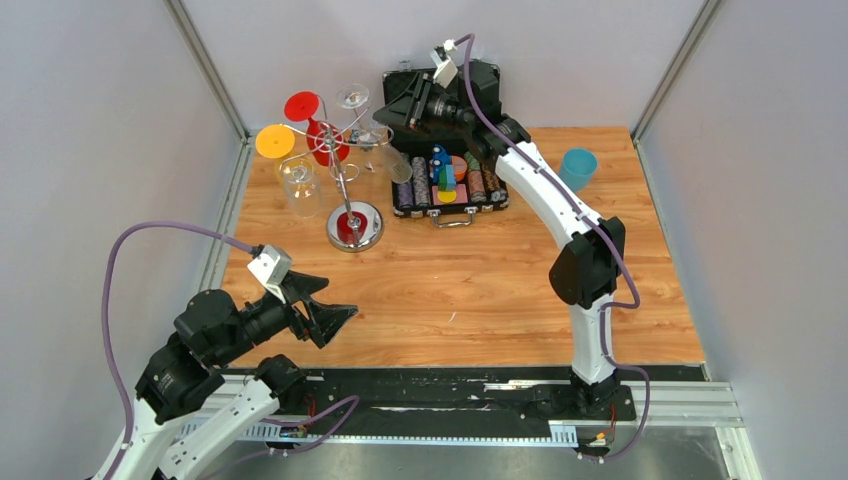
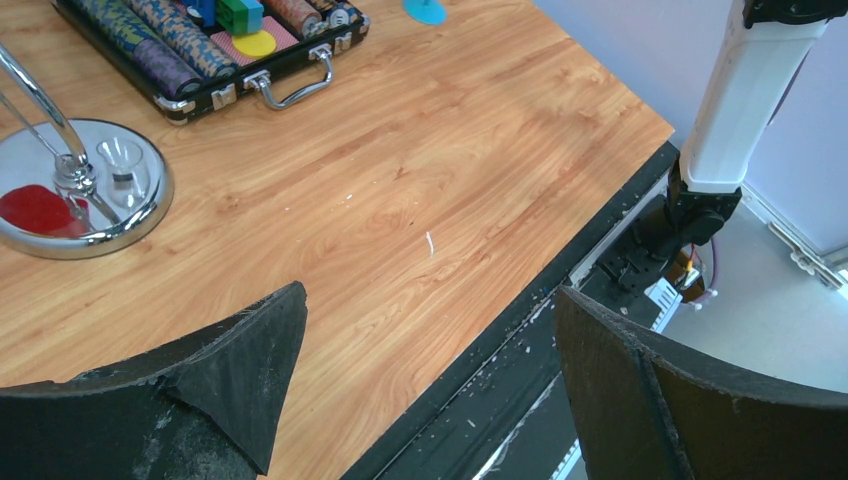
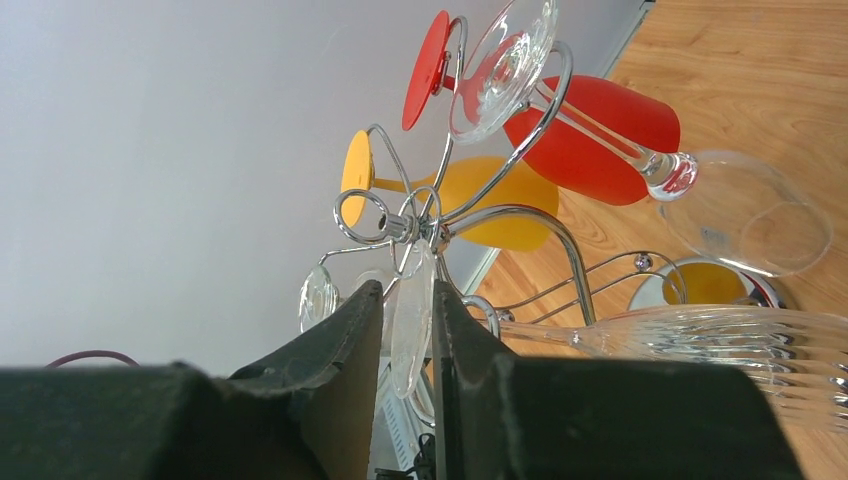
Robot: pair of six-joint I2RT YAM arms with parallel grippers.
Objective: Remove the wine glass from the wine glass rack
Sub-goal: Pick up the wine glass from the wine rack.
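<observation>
The right gripper (image 3: 408, 300) is closing on what looks like the foot of a clear wine glass (image 3: 700, 345). The glass hangs on the wine glass rack (image 3: 400, 228), not off yet. The left gripper (image 2: 430, 298) is wide open.

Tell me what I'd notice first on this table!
The shiny wine glass rack at the far left, hung with a red glass, a yellow glass and clear ones. The right pincer is closing on the foot of one clear wine glass. A black case of colourful chips lies beside the rack.
</observation>
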